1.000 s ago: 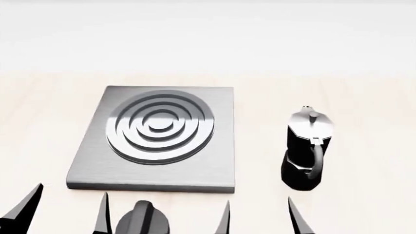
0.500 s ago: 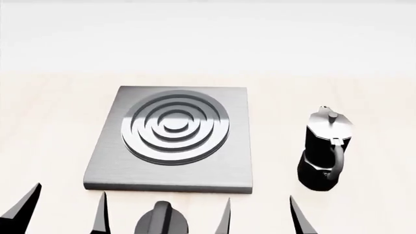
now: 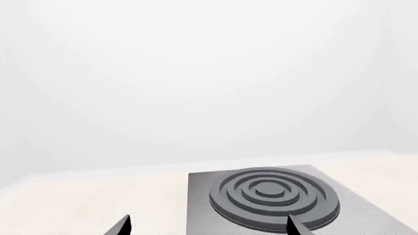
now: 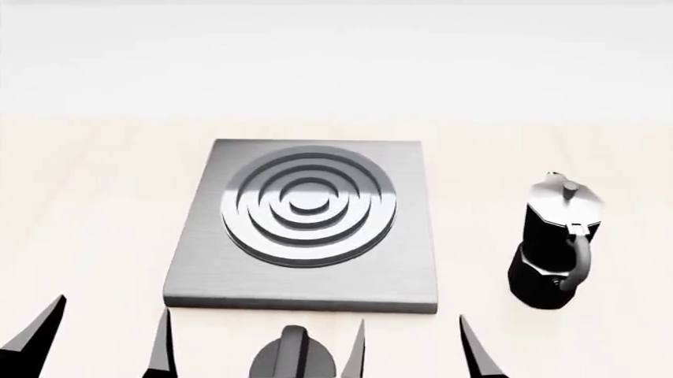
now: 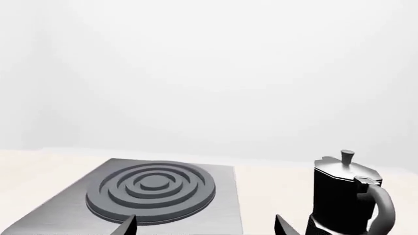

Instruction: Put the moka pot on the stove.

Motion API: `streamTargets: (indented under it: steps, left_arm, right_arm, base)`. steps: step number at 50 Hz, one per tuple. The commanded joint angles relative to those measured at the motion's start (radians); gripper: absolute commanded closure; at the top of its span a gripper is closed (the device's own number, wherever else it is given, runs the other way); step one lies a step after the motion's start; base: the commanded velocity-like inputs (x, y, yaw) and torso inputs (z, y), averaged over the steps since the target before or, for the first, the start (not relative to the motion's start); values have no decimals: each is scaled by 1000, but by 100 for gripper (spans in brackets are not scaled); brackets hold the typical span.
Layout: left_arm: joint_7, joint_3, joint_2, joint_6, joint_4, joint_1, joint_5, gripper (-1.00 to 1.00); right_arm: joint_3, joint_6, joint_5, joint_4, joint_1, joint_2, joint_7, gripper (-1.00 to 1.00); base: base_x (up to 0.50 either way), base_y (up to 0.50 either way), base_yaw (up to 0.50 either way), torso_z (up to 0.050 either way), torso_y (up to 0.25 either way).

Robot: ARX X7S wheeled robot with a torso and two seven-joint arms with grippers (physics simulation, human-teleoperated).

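The moka pot (image 4: 555, 252) stands upright on the pale table, right of the stove (image 4: 189, 272), black with a silver lid and its handle facing me. It also shows in the right wrist view, the moka pot (image 5: 346, 196) beside the stove (image 5: 225, 215). The stove (image 3: 199, 205) fills the low part of the left wrist view. My left gripper (image 4: 100, 339) is open at the near left edge with nothing between its fingers. My right gripper (image 4: 412, 350) is open too, near the stove's front right corner, short of the pot and to its left.
A short black dial knob (image 4: 292, 356) sits in front of the stove's near edge, between my two grippers. The pale wooden table (image 4: 84, 197) extends left of the stove and behind it to a white wall.
The whole view has shifted: stove, pot and dial knob all slid rightward in the head view. Both grippers keep their open stance at the bottom edge.
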Motion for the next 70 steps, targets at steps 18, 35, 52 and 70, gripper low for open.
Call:
streamTargets:
  steps: [18,35,52,70]
  left_arm:
    - [-5,9,-10,0,2,-3,-2,-100]
    - [-5,12,-16,3,3,-9,-6,-100]
    - [-3,19,-18,-1,-2,-14,-14,-100]
    - [0,25,-21,4,-7,-19,-21,-100]
  right_arm:
    - [-17,-12,0,9,0,3,11,-100]
    - [-2,-39,36,33,-5,2,15,-100]
    - [-17,-41,24,64,2,2,23,-100]
    - [34,150,70,-93,101,63,55,-100]
  base:
    - [0,100,0,0,0]
    - [0,35,0,0,0]
    - [0,0,0,0,0]
    - [0,0,0,0,0]
